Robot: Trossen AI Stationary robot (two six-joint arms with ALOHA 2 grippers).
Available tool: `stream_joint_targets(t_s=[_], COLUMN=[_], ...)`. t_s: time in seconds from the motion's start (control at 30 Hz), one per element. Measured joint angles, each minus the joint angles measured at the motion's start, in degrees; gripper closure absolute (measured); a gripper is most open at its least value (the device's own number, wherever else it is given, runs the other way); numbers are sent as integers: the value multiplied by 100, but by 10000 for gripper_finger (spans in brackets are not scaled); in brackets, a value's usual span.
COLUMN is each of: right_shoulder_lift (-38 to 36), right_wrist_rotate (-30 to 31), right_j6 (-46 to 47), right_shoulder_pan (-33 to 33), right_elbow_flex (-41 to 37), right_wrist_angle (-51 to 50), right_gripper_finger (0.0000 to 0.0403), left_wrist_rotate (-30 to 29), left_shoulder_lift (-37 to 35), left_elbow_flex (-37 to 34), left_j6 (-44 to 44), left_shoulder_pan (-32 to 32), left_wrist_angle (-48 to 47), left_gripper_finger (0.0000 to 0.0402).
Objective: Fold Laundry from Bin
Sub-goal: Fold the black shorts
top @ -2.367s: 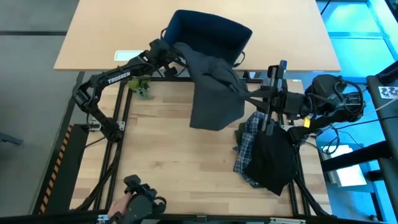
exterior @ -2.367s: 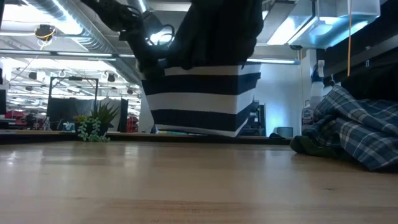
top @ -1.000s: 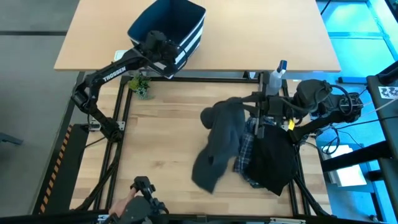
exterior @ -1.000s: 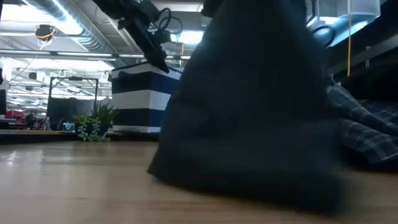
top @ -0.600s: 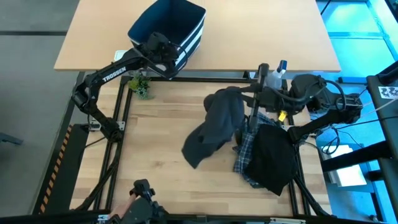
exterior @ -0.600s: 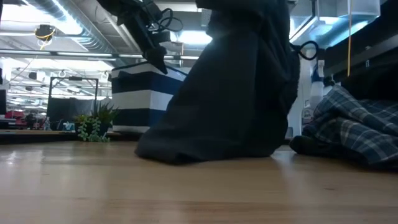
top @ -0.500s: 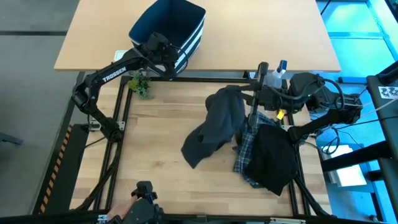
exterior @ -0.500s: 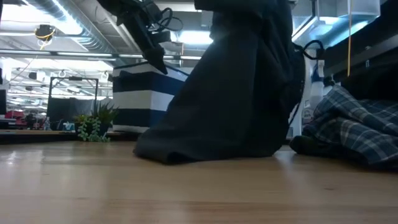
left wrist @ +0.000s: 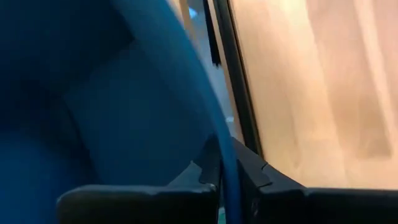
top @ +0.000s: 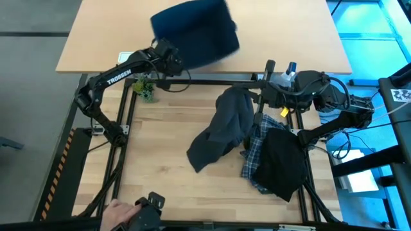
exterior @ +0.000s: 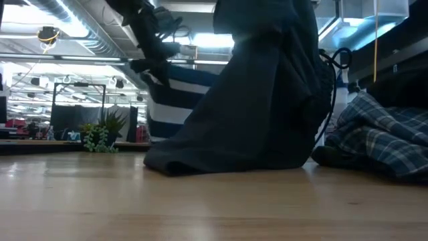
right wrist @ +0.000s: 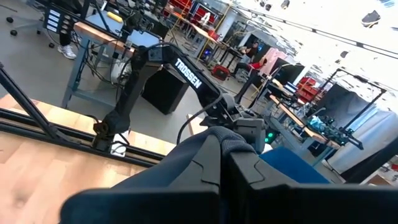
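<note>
High view: at eleven o'clock the left gripper (top: 168, 59) pinches the navy bin (top: 196, 33) by its rim. Centre, the dark grey garment (top: 221, 128) hangs from the right gripper (top: 260, 97), clamped at two o'clock; plaid shirt (top: 254, 157) and black garment (top: 277, 163) lie at four.

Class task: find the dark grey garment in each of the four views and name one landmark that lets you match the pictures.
High view: the dark grey garment hangs at centre from the right gripper.
Low view: it fills the middle, its hem on the table.
Left wrist view: not in it.
Right wrist view: a fold is pinched by that arm's own fingers.
Shared landmark: the navy bin, held by the left gripper.
</note>
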Motion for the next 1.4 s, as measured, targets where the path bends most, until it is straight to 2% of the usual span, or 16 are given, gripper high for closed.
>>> stream_joint_targets(t_s=[0.13,0.3,0.53,0.63,0.8,0.93,1.23,1.4], right_shoulder_lift=[2,2,4,4,45,109,197,224], right_wrist_rotate=[-4,-4,-4,-4,-4,-6,-4,-4], right_j6=[2,10,11,11,11,11,11,11], right_shoulder_pan=[0,2,2,2,2,2,2,2], right_elbow_flex=[0,0,-2,-2,-2,-7,-7,-7], right_wrist_angle=[2,-1,-26,-24,16,9,13,15], right_gripper_finger=[403,403,403,403,403,403,403,403], left_wrist_rotate=[-176,-274,287,604,782,689,308,285], left_shoulder_lift=[3,-197,-713,-761,-756,-755,-773,-1054], left_elbow_flex=[-7,-9,-9,-9,-9,-7,0,0], left_j6=[367,414,417,437,438,316,289,292], left_shoulder_pan=[1,64,170,202,195,202,239,239], left_wrist_angle=[-6,115,-77,-282,-500,-452,-64,249], left_gripper_finger=[398,397,398,399,392,363,264,224])
